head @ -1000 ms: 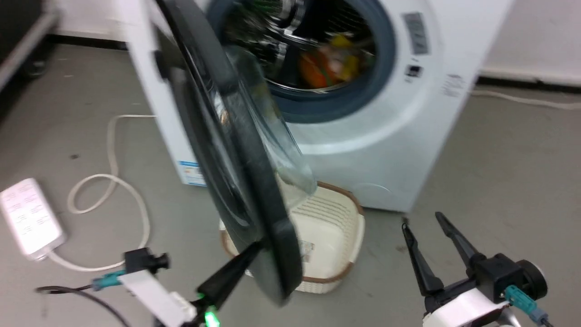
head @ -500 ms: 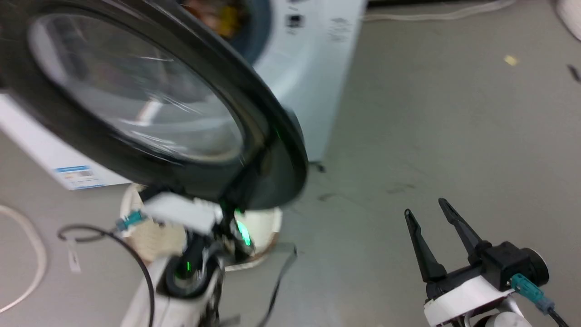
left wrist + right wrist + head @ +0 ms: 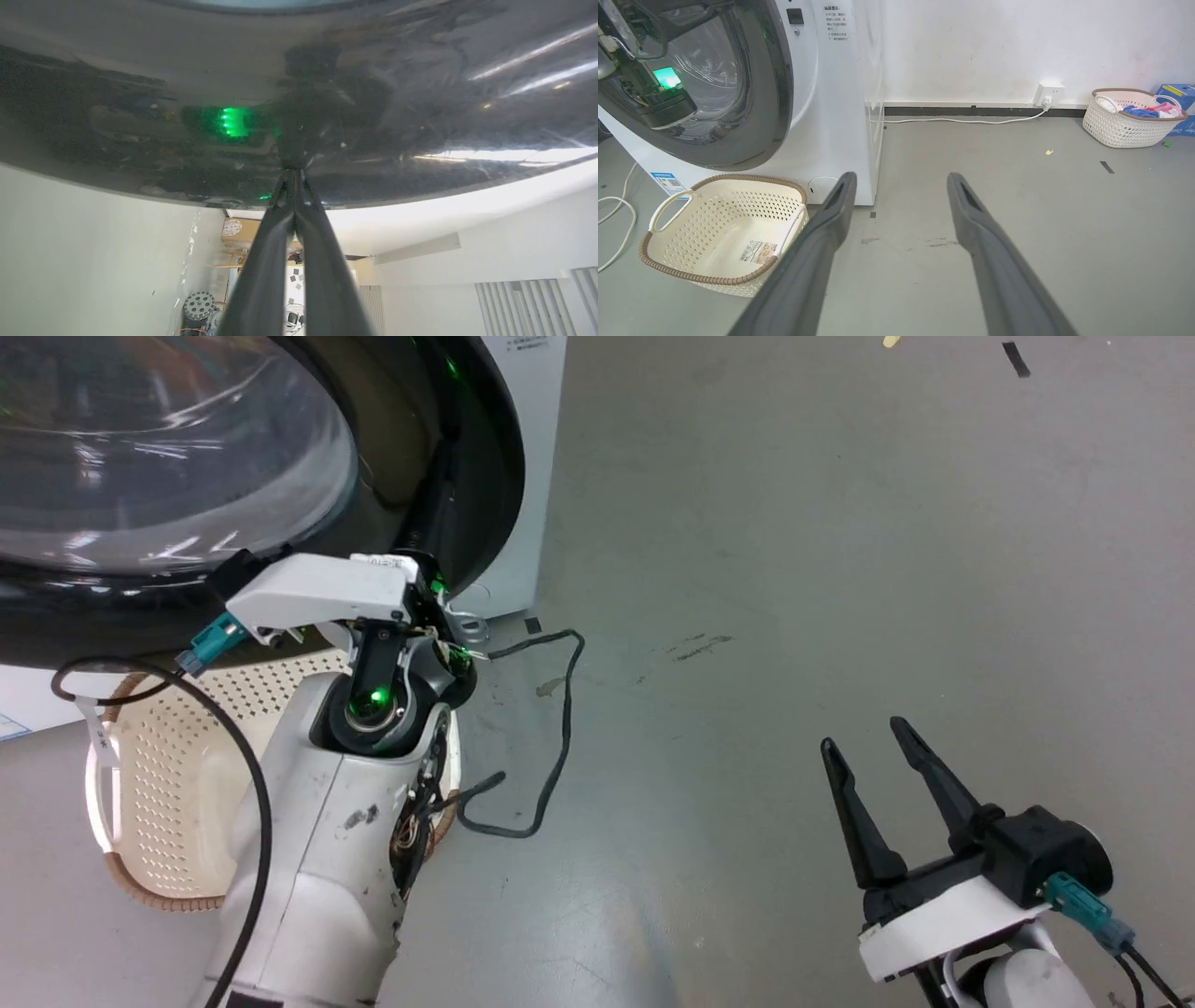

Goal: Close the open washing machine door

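Pressed together into a single point, the left gripper [image 3: 294,173] pinches nothing. Its tip touches the glossy black rim of the washing machine door [image 3: 771,98], and a green light from the wrist is mirrored in the gloss beside it. In the right wrist view the door lies close against the front of the washing machine [image 3: 836,121] and covers the round opening. Its rim seems to stand slightly proud along its right-hand edge in that view, and I cannot tell whether the latch has caught. I judge the step in hand to be the last push of the closing swing, so the task looks nearly done but not surely finished.

The next move, as I read it, calls for a firm press into the rim on that proud edge. It should be square to the machine's front so the closed tips do not skid on the slick plastic, and carried through until the door sits flush. After that the arm can draw straight back.

Just below the door a cream basket [image 3: 752,177] sits on the grey floor [image 3: 794,569], right in front of the machine's foot and under the left arm. A loose black cable [image 3: 564,728] hangs from that arm. The right gripper [image 3: 861,733] hangs well apart over bare floor, fingers spread and empty, taking no part in the push.
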Controlling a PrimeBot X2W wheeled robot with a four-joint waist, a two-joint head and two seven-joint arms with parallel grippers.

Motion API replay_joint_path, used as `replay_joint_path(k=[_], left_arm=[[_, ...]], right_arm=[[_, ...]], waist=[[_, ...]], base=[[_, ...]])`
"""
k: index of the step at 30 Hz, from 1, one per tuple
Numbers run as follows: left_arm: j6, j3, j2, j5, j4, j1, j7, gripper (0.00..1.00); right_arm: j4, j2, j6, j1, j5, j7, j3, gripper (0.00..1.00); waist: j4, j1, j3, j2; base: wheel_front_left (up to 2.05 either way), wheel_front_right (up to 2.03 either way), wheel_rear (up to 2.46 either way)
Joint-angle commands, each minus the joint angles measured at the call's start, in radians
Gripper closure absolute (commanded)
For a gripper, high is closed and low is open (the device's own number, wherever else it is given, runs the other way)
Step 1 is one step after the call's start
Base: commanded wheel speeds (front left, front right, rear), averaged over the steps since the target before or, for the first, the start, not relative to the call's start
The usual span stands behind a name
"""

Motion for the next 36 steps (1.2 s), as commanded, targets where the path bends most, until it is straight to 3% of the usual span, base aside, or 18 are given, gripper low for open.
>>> replay_joint_path(k=[1, 8, 10, 11, 13, 14, 15, 17, 18, 19, 20, 21, 23, 24, 27, 28, 32, 36], left_arm=[[-0.010, 0.000, 0.002, 0.003, 0.023, -0.013, -0.004, 1.00], [-0.012, -0.049, 0.018, 0.074, -0.049, 0.092, 0.000, 0.99], [-0.013, -0.081, 0.047, 0.134, -0.102, 0.154, -0.008, 0.00], [-0.013, -0.081, 0.047, 0.134, -0.102, 0.154, -0.008, 0.00], [-0.013, -0.141, 0.121, 0.263, -0.186, 0.255, -0.055, 0.00], [-0.013, -0.141, 0.121, 0.263, -0.186, 0.255, -0.055, 0.00], [-0.013, -0.177, 0.182, 0.367, -0.242, 0.320, -0.119, 0.00], [-0.013, -0.184, 0.207, 0.419, -0.261, 0.352, -0.149, 0.00], [-0.013, -0.176, 0.245, 0.529, -0.280, 0.412, -0.180, 0.00], [-0.013, -0.176, 0.245, 0.529, -0.280, 0.412, -0.180, 0.00], [-0.004, -0.142, 0.264, 0.666, -0.305, 0.460, -0.188, 0.00], [-0.004, -0.142, 0.264, 0.666, -0.305, 0.460, -0.188, 0.00], [0.026, -0.044, 0.239, 0.904, -0.393, 0.542, -0.189, 0.00], [0.026, -0.044, 0.239, 0.904, -0.393, 0.542, -0.189, 0.00], [0.025, 0.052, 0.169, 1.038, -0.475, 0.637, -0.190, 0.00], [0.022, 0.091, 0.142, 1.139, -0.513, 0.687, -0.190, 0.00], [0.026, 0.115, 0.129, 1.306, -0.534, 0.751, -0.190, 0.00], [0.074, 0.107, 0.120, 1.492, -0.532, 0.808, -0.190, 0.00]], right_arm=[[-0.009, 0.006, 0.001, -0.011, 0.005, -0.004, -0.004, 0.00], [-0.037, 0.006, 0.001, 0.011, -0.013, -0.005, -0.014, 0.00], [-0.052, 0.006, 0.001, 0.026, -0.020, -0.005, -0.037, 0.00], [-0.052, 0.006, 0.001, 0.026, -0.020, -0.005, -0.037, 0.00], [-0.065, 0.005, 0.001, 0.048, -0.029, -0.005, -0.041, 0.00], [-0.065, 0.005, 0.001, 0.048, -0.029, -0.005, -0.041, 0.00], [-0.072, 0.002, 0.001, 0.062, -0.033, -0.005, -0.038, 0.00], [-0.076, -0.001, 0.001, 0.068, -0.034, -0.005, -0.040, 0.00], [-0.083, -0.007, 0.001, 0.082, -0.035, -0.005, -0.050, 0.00], [-0.083, -0.007, 0.001, 0.082, -0.035, -0.005, -0.050, 0.00], [-0.089, -0.011, 0.001, 0.099, -0.036, -0.005, -0.065, 0.00], [-0.089, -0.011, 0.001, 0.099, -0.036, -0.005, -0.065, 0.00], [-0.094, -0.015, 0.001, 0.122, -0.037, -0.005, -0.073, 0.00], [-0.094, -0.015, 0.001, 0.122, -0.037, -0.005, -0.073, 0.00], [-0.096, -0.016, 0.001, 0.143, -0.042, -0.005, -0.072, 0.00], [-0.095, -0.014, 0.001, 0.154, -0.044, -0.005, -0.080, 0.00], [-0.092, -0.010, 0.001, 0.165, -0.047, -0.005, -0.082, 0.00], [-0.077, -0.006, 0.001, 0.174, -0.052, -0.005, -0.072, 0.00]], waist=[[0.011, -0.0003, -0.009, -0.0001], [0.084, -0.0003, -0.074, -0.0001], [0.117, -0.0003, -0.099, -0.0001], [0.117, -0.0003, -0.099, -0.0001], [0.160, -0.0003, -0.135, -0.0001], [0.160, -0.0003, -0.135, -0.0001], [0.188, -0.0003, -0.158, -0.0001], [0.203, -0.0003, -0.170, -0.0001], [0.236, -0.0003, -0.193, -0.0001], [0.236, -0.0003, -0.193, -0.0001], [0.270, -0.0003, -0.213, -0.0001], [0.270, -0.0003, -0.213, -0.0001], [0.319, -0.0003, -0.241, -0.0001], [0.319, -0.0003, -0.241, -0.0001], [0.359, -0.0003, -0.263, -0.0001], [0.384, -0.0003, -0.276, -0.0001], [0.411, -0.0003, -0.287, -0.0001], [0.428, -0.0003, -0.292, -0.0001]], base=[[0.00, 0.00, 0.00], [0.00, 0.00, 0.00], [0.00, 0.00, 0.00], [0.00, 0.00, 0.00], [0.00, 0.00, 0.00], [0.00, 0.00, 0.00], [0.00, 0.00, 0.00], [0.00, 0.00, 0.00], [0.00, 0.00, 0.00], [0.00, 0.00, 0.00], [0.00, 0.00, 0.00], [0.00, 0.00, 0.00], [0.00, 0.00, 0.00], [0.00, 0.00, 0.00], [0.00, 0.00, 0.00], [0.00, 0.00, 0.00], [0.00, 0.00, 0.00], [0.00, 0.00, 0.00]])
